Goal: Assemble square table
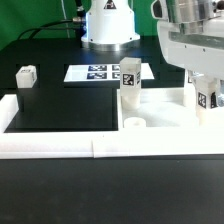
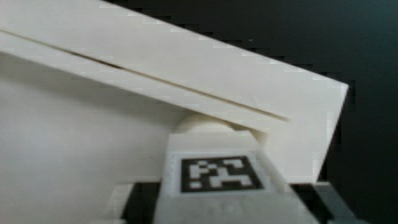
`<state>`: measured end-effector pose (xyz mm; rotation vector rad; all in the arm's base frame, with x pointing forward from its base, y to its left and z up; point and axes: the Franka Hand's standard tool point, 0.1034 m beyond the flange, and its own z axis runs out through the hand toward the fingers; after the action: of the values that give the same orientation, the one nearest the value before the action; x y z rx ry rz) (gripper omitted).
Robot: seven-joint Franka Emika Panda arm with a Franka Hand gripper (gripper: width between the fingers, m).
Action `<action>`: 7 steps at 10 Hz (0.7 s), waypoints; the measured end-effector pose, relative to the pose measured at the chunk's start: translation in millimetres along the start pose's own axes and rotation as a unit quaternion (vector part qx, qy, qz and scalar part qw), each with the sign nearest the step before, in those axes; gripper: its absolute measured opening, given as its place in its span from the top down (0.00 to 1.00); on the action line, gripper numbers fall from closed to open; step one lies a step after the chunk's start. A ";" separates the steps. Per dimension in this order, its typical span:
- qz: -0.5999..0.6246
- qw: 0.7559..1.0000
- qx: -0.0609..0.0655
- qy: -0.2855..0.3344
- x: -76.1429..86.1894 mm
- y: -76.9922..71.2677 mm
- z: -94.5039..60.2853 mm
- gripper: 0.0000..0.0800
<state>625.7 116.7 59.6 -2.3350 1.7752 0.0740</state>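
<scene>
The white tabletop [image 1: 160,118] lies flat at the exterior view's right, against the border wall. One white leg [image 1: 129,85] with a tag stands upright at its far left corner. A low round white part [image 1: 133,125] sits near its front left corner. Another leg [image 1: 25,76] lies loose on the black table at the left. My gripper [image 1: 206,98] is shut on a tagged leg [image 2: 221,168] and holds it upright at the tabletop's right corner. In the wrist view the dark fingers [image 2: 148,203] flank the leg above the tabletop [image 2: 107,130]. The leg's lower end is hidden.
The long low white border wall [image 1: 60,145] runs along the front and up the left side [image 1: 8,112]. The marker board [image 1: 100,72] lies flat at the back, in front of the robot base [image 1: 108,25].
</scene>
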 end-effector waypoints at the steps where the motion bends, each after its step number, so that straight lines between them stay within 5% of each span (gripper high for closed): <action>1: 0.092 0.996 -0.006 0.000 -12.6 -0.2 2.0 0.64; 7: 0.129 0.992 0.004 0.011 -10.4 -2.9 3.6 0.64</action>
<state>626.0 128.0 58.2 -2.0946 2.0741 0.0817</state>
